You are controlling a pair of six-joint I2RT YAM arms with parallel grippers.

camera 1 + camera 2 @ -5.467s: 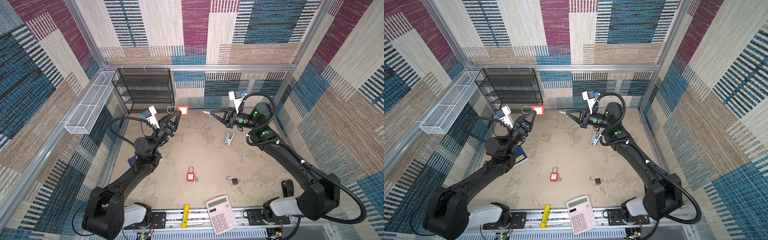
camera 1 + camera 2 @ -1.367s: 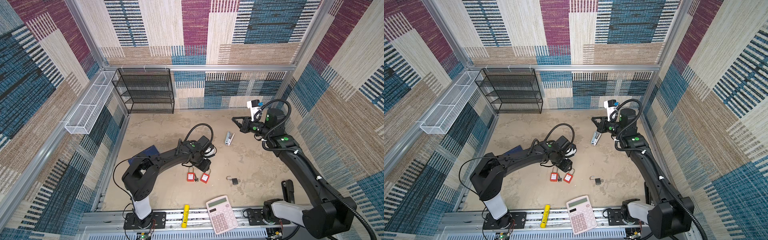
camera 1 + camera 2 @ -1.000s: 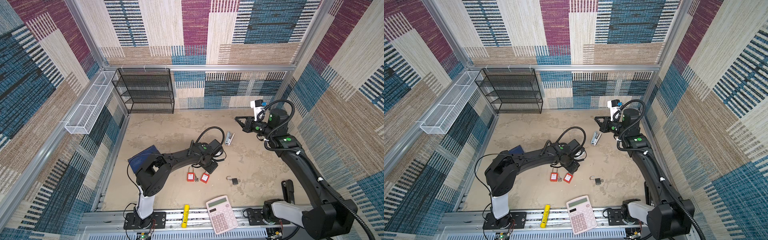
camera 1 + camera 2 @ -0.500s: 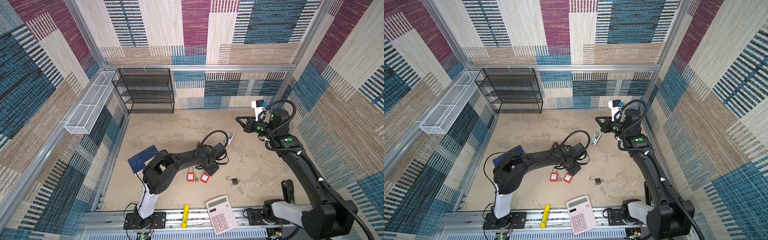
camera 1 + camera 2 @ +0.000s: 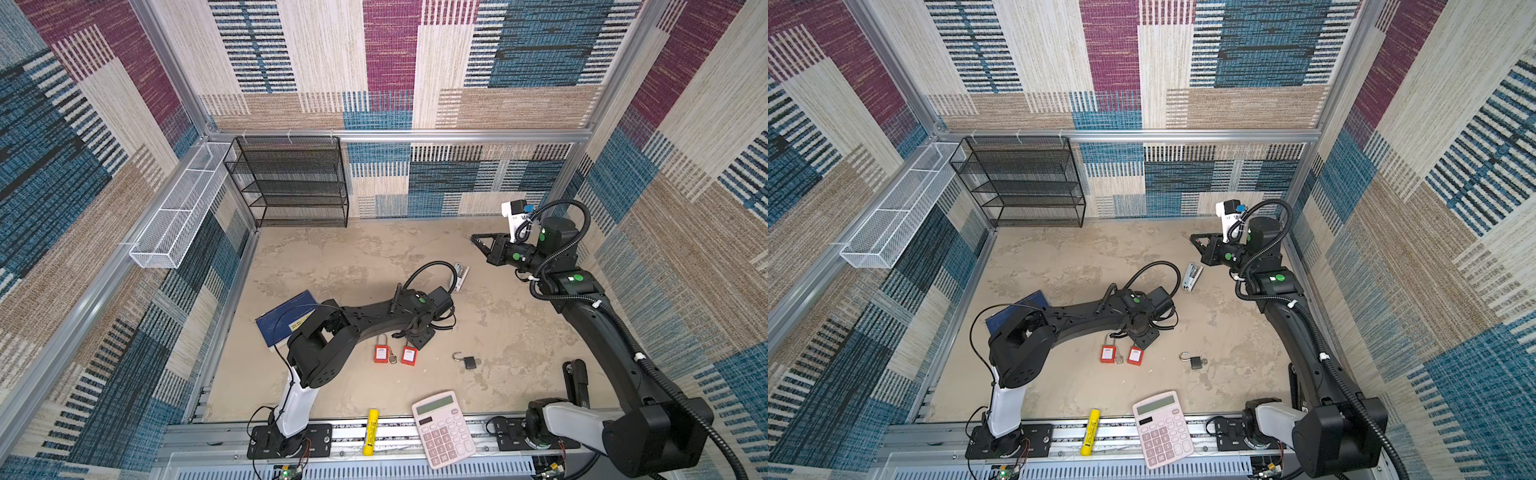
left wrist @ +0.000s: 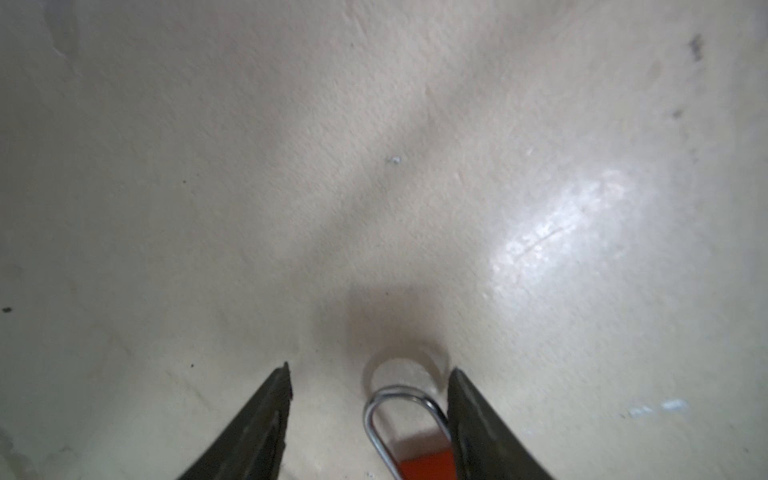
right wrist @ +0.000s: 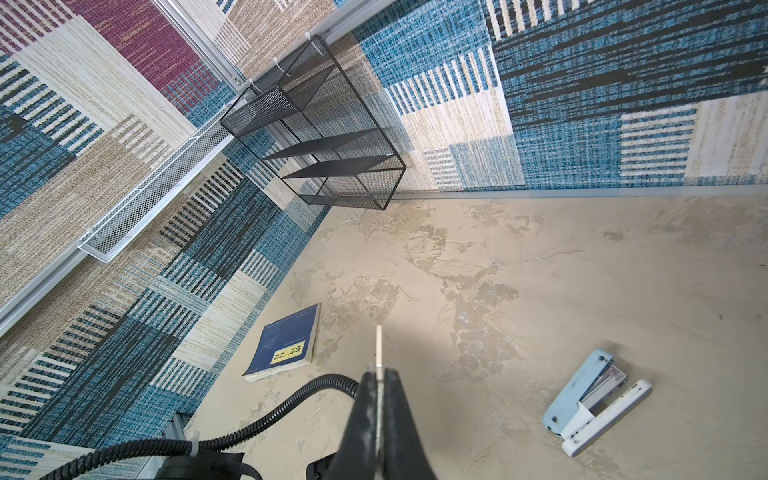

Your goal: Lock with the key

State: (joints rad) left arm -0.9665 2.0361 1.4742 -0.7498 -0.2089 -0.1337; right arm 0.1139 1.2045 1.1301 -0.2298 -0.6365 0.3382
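Note:
Two red padlocks lie side by side on the table in both top views, one on the left point(image 5: 381, 354) point(image 5: 1107, 354) and one on the right point(image 5: 409, 356) point(image 5: 1135, 356). My left gripper point(image 5: 419, 337) point(image 5: 1144, 337) is down at the right padlock's top. In the left wrist view it point(image 6: 370, 370) is open, with the steel shackle point(image 6: 405, 401) between the fingers, against one finger and clear of the other. My right gripper point(image 5: 474, 237) point(image 5: 1192, 237) point(image 7: 379, 368) hovers at the back right, shut on the key point(image 7: 379, 345), whose thin pale blade sticks out past the tips.
A small black padlock point(image 5: 469, 361) with open shackle lies right of the red ones. A stapler point(image 5: 460, 276), blue book point(image 5: 286, 318), pink calculator point(image 5: 442, 428) and yellow marker point(image 5: 370, 430) are around. A black mesh rack point(image 5: 291, 183) stands at the back left.
The left gripper, which held a red padlock up at the back, has come down; that padlock now lies beside the other. The left jaws widened a lot. The right arm moved lower and to the right.

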